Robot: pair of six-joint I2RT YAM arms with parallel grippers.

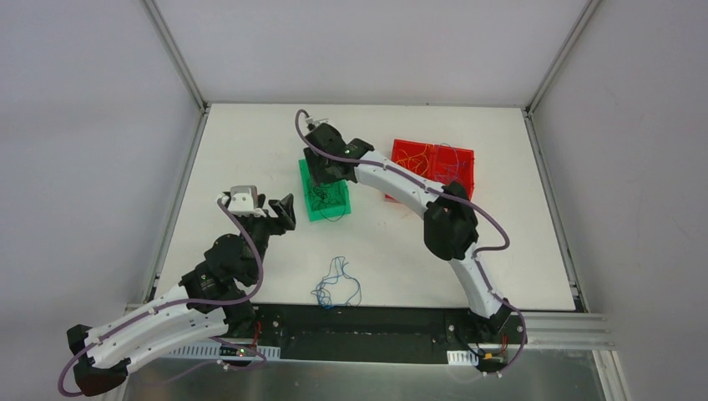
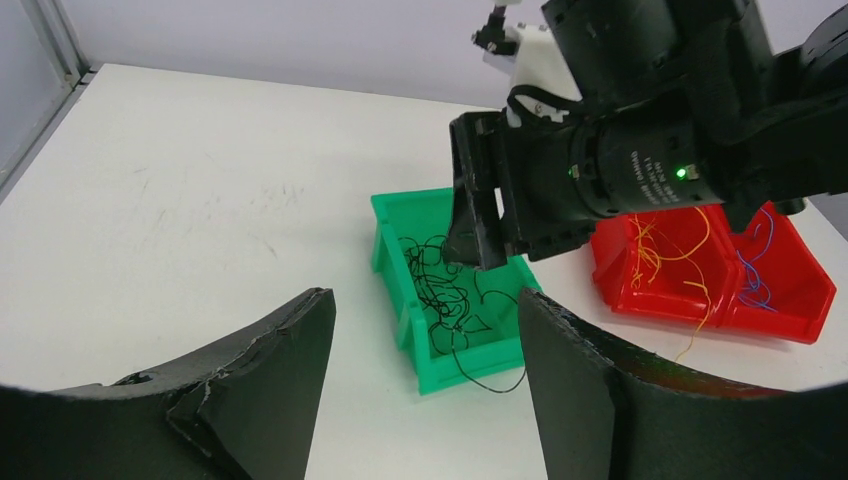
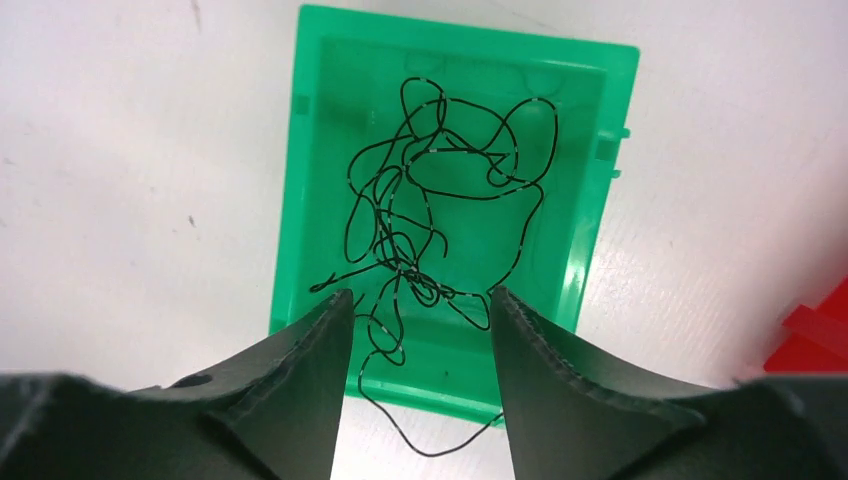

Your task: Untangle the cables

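Observation:
Black cables [image 3: 440,220] lie in a loose tangle inside a green bin [image 3: 300,200]; one strand loops over its near wall onto the table. My right gripper [image 3: 420,295] hangs just above that bin, jaws open, nothing pinched between them. From the top it covers the bin's far half [image 1: 321,180]. A small bunch of blue cables [image 1: 336,284] lies loose on the table near the front edge. My left gripper [image 2: 422,297] is open and empty, left of the green bin [image 2: 470,365] and facing it. Orange and blue cables [image 2: 690,250] lie in a red bin [image 2: 800,300].
The red bin [image 1: 463,159] has two compartments and stands right of the green bin [image 1: 307,180], partly under the right arm. Metal frame rails run along the table's left and right edges. The right forearm spans the table's middle right.

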